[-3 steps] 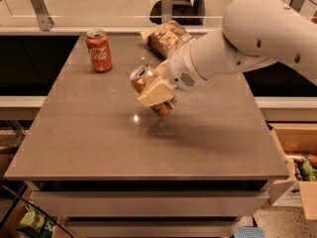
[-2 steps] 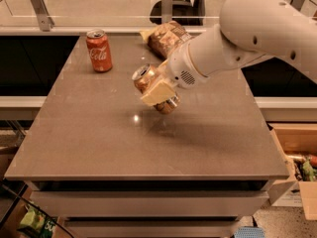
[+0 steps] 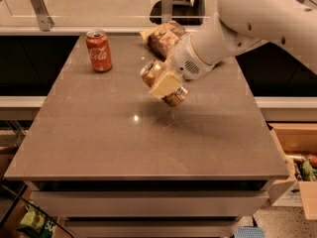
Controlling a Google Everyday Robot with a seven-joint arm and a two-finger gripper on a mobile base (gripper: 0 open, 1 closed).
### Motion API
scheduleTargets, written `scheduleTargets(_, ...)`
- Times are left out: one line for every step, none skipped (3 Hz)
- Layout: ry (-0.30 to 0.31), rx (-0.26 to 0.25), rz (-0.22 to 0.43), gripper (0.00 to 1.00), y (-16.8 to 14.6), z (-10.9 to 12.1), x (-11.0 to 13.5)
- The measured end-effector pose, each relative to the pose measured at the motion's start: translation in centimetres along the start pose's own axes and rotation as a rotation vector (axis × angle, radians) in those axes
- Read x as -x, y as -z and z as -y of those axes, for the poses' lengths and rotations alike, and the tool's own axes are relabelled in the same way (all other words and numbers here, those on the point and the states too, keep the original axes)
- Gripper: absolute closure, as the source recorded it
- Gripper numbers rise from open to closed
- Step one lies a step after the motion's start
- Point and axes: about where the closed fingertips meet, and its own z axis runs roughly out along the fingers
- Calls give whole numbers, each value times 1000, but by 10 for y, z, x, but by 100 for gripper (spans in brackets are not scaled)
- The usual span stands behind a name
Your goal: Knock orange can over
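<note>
Well, at far left on my feed the red can point(image 3: 99, 51) stands upright near the back-left corner of the table point(image 3: 124, 143). Toward the middle, the orange can point(image 3: 151, 74) is tilted steeply, its silver top pointing up and to the left and its base down and to the right. That base is clear of the tabletop. The gripper point(image 3: 166, 86) is clamped around the orange can, with one pale finger pad lying across its middle, so only the two ends of it show. Just behind them a brown snack bag point(image 3: 166, 37) lies near the table's back edge. The white arm point(image 3: 247, 19) reaches in from the upper right. On the floor at far right sits an open cardboard box point(image 3: 297, 138).
</note>
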Motion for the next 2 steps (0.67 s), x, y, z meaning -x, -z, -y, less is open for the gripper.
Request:
scheduleTargets(14, 1, -69, 100, 2, 8, -4)
scheduleTargets(27, -2, -139, 100, 0, 7, -9)
